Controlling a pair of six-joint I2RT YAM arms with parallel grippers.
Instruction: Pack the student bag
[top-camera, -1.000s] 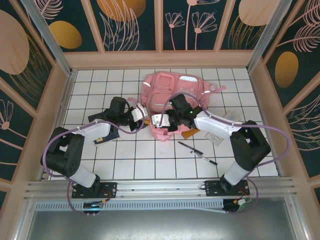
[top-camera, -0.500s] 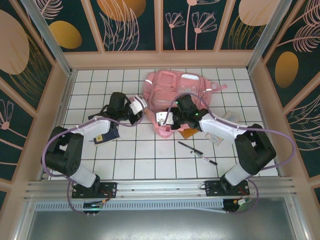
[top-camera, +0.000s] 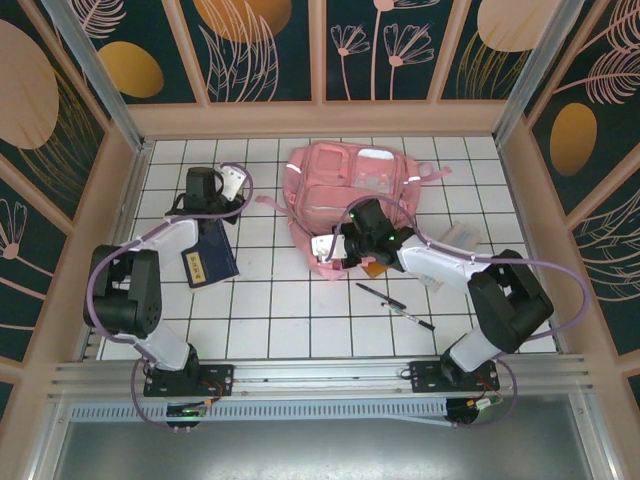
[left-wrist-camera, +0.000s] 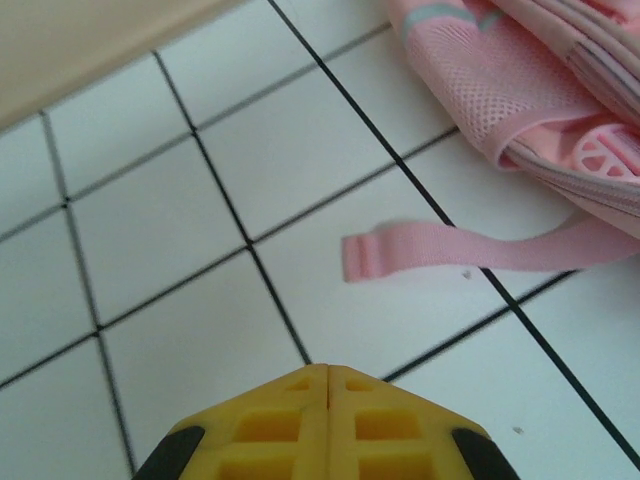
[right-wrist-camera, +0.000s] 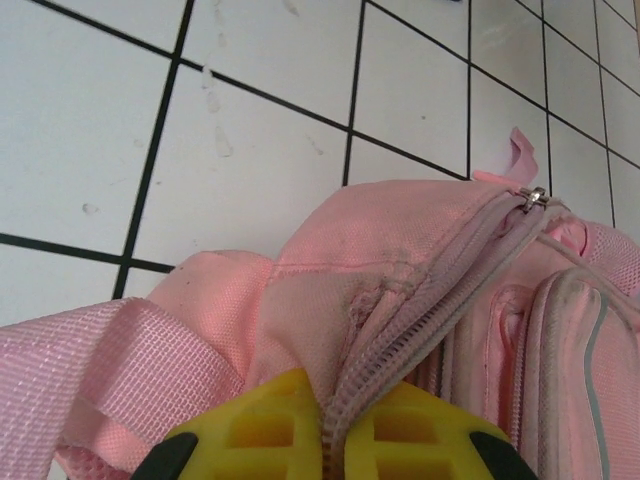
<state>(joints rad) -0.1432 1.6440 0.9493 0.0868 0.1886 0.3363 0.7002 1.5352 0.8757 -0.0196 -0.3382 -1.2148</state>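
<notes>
On white tiles (top-camera: 290, 300), soft pink student bag (top-camera: 350, 185), loose strap (left-wrist-camera: 450, 250), right jaws pinching its zip (right-wrist-camera: 430, 300), left jaws clenched empty.

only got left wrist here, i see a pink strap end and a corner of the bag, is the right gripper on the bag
Observer: Yes. The right gripper is shut on the bag's zipper seam, at its near edge.
Operator: anything still outside the bag
Observer: A black pen lies on the table, nearer the arm bases than the bag.
Operator: anything on my side
Observer: A dark blue booklet lies flat on the table, left of the bag.
</notes>
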